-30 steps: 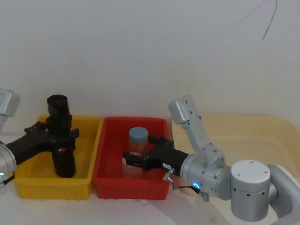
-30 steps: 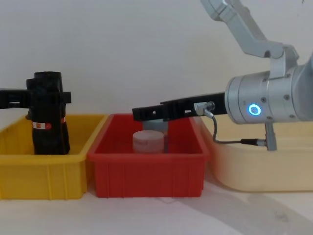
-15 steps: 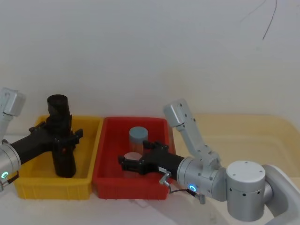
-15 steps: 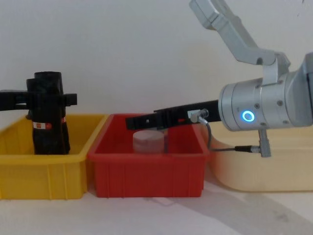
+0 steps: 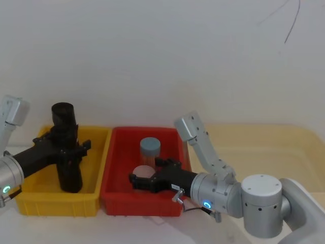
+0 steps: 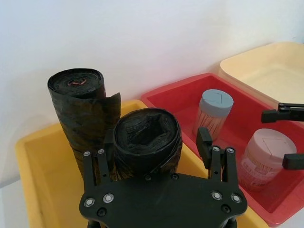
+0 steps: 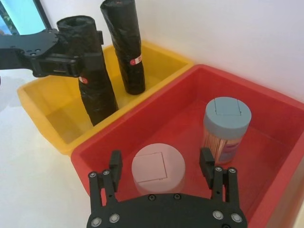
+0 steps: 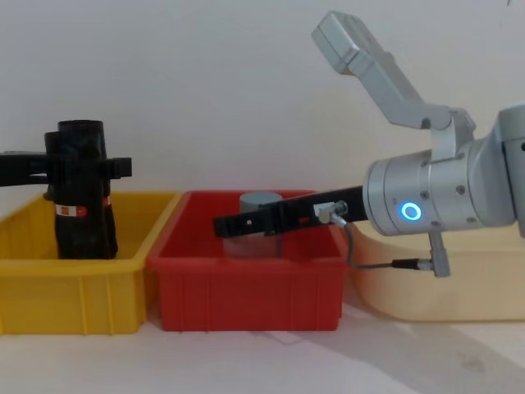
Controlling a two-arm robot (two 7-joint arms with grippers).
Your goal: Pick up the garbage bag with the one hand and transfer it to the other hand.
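The garbage bag (image 5: 63,119) (image 6: 147,137) (image 7: 92,80) is a tall black roll with a red-and-white label, standing upright in the yellow bin (image 5: 56,206). My left gripper (image 5: 65,142) (image 6: 156,142) (image 8: 115,167) is open around its upper part. One finger is against the film and the other stands a little off it. A second black roll (image 6: 83,109) (image 7: 126,47) stands just behind. My right gripper (image 5: 147,183) (image 7: 161,164) (image 8: 221,223) is open low in the red bin (image 5: 139,206), with its fingers on either side of the pink-lidded jar (image 7: 157,167).
A blue-lidded jar of toothpicks (image 5: 150,147) (image 7: 227,118) stands in the red bin behind the pink-lidded one. A wide cream tub (image 5: 284,142) (image 8: 443,287) sits to the right of the red bin. A white wall rises close behind all three containers.
My right gripper has dropped lower and drawn nearer in the red bin, down over the pink-lidded jar. My left gripper has edged slightly farther around the bag.
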